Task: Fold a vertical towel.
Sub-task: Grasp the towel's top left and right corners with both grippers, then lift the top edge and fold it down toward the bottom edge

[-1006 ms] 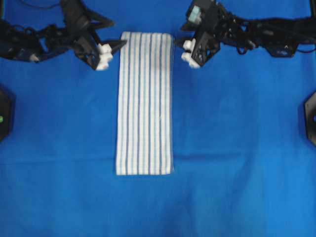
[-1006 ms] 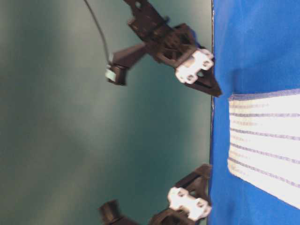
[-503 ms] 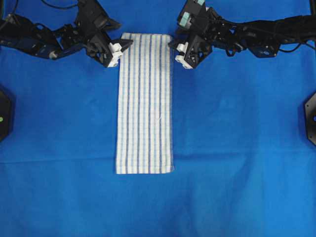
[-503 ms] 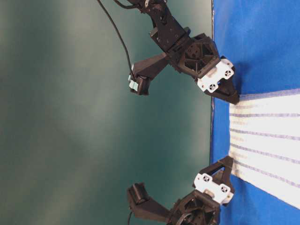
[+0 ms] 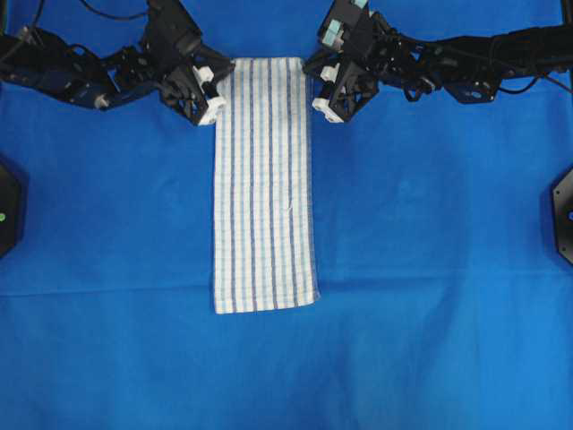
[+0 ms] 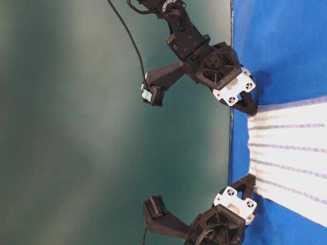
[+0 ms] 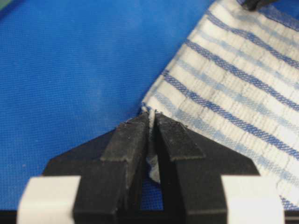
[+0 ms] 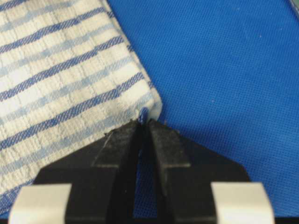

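Note:
The towel (image 5: 264, 179) lies flat and lengthwise on the blue table cloth (image 5: 430, 233), white with thin blue and grey stripes. At its far left corner my left gripper (image 5: 220, 90) is shut, and the left wrist view shows the towel (image 7: 233, 84) edge pinched between the black fingertips of that gripper (image 7: 152, 115). At the far right corner my right gripper (image 5: 312, 82) is shut on the towel's tip (image 8: 148, 111), seen between the tips of that gripper (image 8: 145, 122). The table-level view shows the right gripper (image 6: 250, 108) and the left gripper (image 6: 249, 179) low at the towel's (image 6: 291, 153) end.
The blue table cloth covers the whole work surface. Black fixed mounts sit at the left edge (image 5: 9, 206) and right edge (image 5: 564, 215). A green backdrop (image 6: 76, 127) stands beyond the table's far edge.
Both grippers moved in and down from beside the towel's far corners and went from open to shut on them. The towel's far end has shifted a little.

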